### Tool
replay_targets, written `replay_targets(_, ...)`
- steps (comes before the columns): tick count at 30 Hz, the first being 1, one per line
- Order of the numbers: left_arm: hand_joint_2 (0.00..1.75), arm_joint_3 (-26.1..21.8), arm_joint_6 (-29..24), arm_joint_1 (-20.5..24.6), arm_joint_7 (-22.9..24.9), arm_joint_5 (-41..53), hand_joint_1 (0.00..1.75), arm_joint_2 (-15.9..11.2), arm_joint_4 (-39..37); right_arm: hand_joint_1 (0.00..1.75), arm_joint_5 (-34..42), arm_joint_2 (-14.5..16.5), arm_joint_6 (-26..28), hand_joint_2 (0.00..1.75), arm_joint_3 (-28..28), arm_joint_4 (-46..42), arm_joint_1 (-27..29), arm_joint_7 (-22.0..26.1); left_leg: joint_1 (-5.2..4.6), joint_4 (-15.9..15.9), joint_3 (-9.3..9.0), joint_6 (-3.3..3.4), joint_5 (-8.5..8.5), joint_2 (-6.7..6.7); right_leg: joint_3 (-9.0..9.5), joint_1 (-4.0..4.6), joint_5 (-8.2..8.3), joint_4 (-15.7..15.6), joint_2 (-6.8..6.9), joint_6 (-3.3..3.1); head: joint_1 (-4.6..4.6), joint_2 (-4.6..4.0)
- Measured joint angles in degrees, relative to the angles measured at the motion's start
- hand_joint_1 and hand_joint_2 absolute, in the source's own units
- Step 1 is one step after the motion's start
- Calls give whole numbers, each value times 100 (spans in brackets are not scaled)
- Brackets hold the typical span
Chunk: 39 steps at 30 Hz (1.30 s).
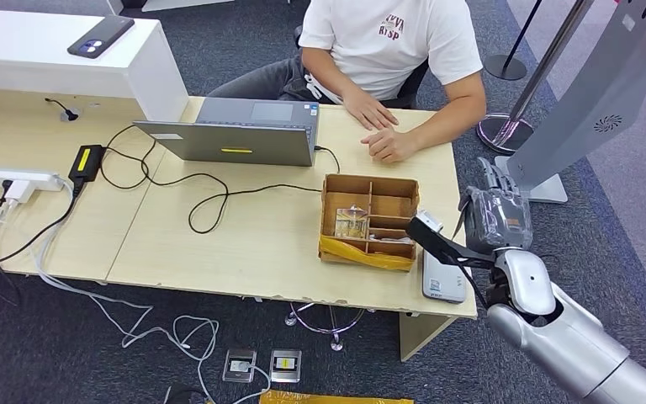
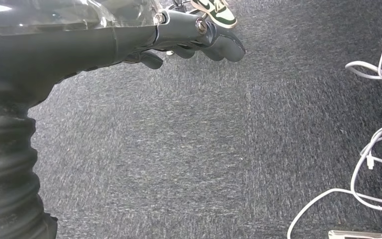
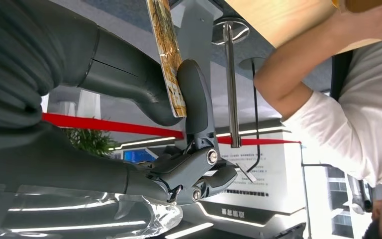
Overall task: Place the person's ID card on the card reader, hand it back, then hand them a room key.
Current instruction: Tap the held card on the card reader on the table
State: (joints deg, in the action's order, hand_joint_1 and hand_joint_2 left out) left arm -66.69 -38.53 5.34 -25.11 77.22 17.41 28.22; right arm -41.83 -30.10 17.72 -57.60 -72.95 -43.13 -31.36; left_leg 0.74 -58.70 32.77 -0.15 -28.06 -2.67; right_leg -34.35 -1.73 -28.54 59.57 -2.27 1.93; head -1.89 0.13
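Note:
My right hand [image 1: 495,220] hovers beside the table's near right corner and pinches a card [image 1: 439,242] that sticks out over the white card reader [image 1: 442,282]. In the right wrist view the card [image 3: 169,55], printed in yellow-brown, sits edge-on between the thumb and a finger of that hand [image 3: 189,114]. A cardboard box [image 1: 368,220] with compartments stands just left of the reader, with a clear item [image 1: 353,223] in one compartment. A person in a white T-shirt [image 1: 391,42] sits across the table, both hands resting on it. My left hand [image 2: 189,40] hangs over the carpet, holding nothing.
An open grey laptop [image 1: 235,135] stands at the table's far side, with black cables [image 1: 193,189] trailing to a power strip [image 1: 17,178] on the left. A phone [image 1: 101,35] lies on the white counter. A grey kiosk stand [image 1: 589,101] rises to my right. White cables [image 2: 373,144] lie on the floor.

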Motion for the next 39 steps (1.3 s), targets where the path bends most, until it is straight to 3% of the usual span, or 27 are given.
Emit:
replay_targets(8, 175, -24, 0, 1, -21, 4, 0, 8, 0, 167, 139, -28, 57, 175, 55, 3, 203, -47, 1, 0, -2, 0, 0, -1, 0, 1, 0, 0, -1, 0, 0, 0)
replay_targets(22, 175, -107, 0, 1, -142, 101, 0, 20, 0, 168, 205, -24, 494, 175, 278, 47, 1353, -147, 0, 1, -1, 0, -7, 4, 0, 1, -1, -1, -1, 0, -1, 0)
replay_targets(39, 175, -109, 0, 2, -146, 140, 0, 22, 0, 169, 184, 58, 566, 175, 476, 79, 1637, -64, 0, 1, -5, 1, -7, 9, 2, 1, -1, -1, -9, 0, 1, 0)
